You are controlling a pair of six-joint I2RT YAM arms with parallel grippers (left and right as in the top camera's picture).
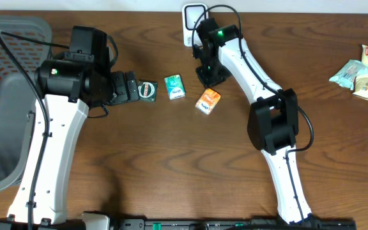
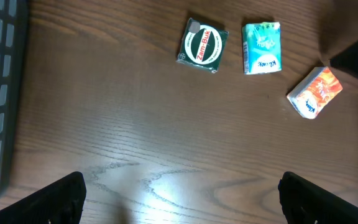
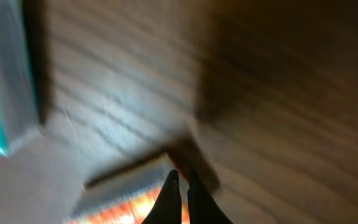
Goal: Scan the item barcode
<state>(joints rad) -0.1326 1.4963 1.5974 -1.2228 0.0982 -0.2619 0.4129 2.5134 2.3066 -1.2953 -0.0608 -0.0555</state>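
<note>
orange pack [image 2: 315, 93]: rectangular, plastic-wrapped block

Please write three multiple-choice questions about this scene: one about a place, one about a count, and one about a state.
1. In the overhead view, where does the Zam-Buk box lie from the teal pack?
A) to its left
B) to its right
C) on top of it

2. How many small packaged items does the left wrist view show?
A) two
B) three
C) five

3. The left tool is:
A) shut
B) open and empty
C) holding a box

Answers:
1 A: it lies to the left, apart.
2 B: the box, the teal pack and the orange pack.
3 B: its fingers stand wide apart, with nothing between them.
</note>
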